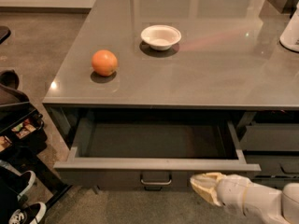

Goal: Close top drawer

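The top drawer is a wide, shallow dark-grey drawer under the grey counter. It stands pulled out and its inside is empty. Its flat front carries a small metal loop handle at the centre. My gripper comes in from the lower right, with its cream tip just right of the handle and up against the drawer front. The two lower fronts of this stack are hidden below the open drawer.
An orange and a white bowl sit on the counter. A white appliance stands at its right edge. Neighbouring dark drawer fronts are on the right. Bags and shoes lie on the floor at left.
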